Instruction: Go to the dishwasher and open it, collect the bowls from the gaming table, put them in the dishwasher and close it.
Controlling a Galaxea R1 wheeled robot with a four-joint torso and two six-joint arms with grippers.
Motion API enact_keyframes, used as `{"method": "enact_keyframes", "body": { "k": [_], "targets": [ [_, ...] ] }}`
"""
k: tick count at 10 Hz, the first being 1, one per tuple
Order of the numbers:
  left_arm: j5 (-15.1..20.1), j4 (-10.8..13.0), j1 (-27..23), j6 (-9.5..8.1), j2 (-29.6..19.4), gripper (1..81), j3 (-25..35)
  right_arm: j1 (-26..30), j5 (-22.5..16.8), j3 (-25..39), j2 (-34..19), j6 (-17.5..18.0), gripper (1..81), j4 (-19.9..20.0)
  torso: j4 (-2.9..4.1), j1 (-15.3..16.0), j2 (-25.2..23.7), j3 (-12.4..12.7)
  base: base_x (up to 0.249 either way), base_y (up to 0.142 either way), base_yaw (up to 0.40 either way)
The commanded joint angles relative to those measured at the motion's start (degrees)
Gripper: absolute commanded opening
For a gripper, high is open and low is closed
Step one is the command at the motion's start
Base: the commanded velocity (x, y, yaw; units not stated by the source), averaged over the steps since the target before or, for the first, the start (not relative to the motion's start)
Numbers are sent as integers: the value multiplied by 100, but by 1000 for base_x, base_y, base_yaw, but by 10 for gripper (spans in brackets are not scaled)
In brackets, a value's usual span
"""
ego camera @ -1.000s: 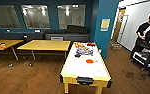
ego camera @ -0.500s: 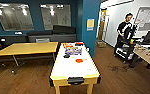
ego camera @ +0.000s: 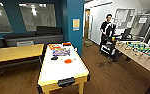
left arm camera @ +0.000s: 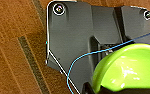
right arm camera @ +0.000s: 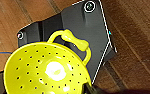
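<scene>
The gaming table [ego camera: 63, 72] has a white top and yellow edges and stands in front of me, a little to the left. An orange-red paddle [ego camera: 67, 61] lies near its middle, and colourful game boxes [ego camera: 61, 51] lie at its far end. A yellow-green bowl [left arm camera: 127, 70] hangs above the wooden floor, and my left gripper [left arm camera: 108, 88] is shut on its rim. My right gripper [right arm camera: 91, 88] is shut on a yellow perforated bowl [right arm camera: 46, 70] with a loop handle. The dishwasher is out of view.
A yellow-wood table [ego camera: 14, 53] and a dark sofa [ego camera: 31, 38] are on the left. A table-football table [ego camera: 143, 53] runs along the right. A person [ego camera: 107, 27] stands behind a control rig [ego camera: 111, 46] near the doorway. Wooden floor [ego camera: 108, 75] lies between the two tables.
The whole head picture has shifted left, so the camera has turned. The gaming table now sits left of centre and the table-football table has come into view on the right.
</scene>
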Motion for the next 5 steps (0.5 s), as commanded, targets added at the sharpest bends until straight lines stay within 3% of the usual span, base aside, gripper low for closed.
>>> {"method": "enact_keyframes", "body": {
  "k": [1, 5],
  "targets": [
    [259, 53, -239, 45, -192, 10, -2, 223, -372, -236, -262, -25, 10, -51, 0, 0, 0, 0, 0, 0, -385],
    [409, 70, -257, 54, 122, 10, -368, 196, -381, -560, -157, -25, 10, -51, 0, 0, 0, 0, 0, 0, -385]
  ]
}}
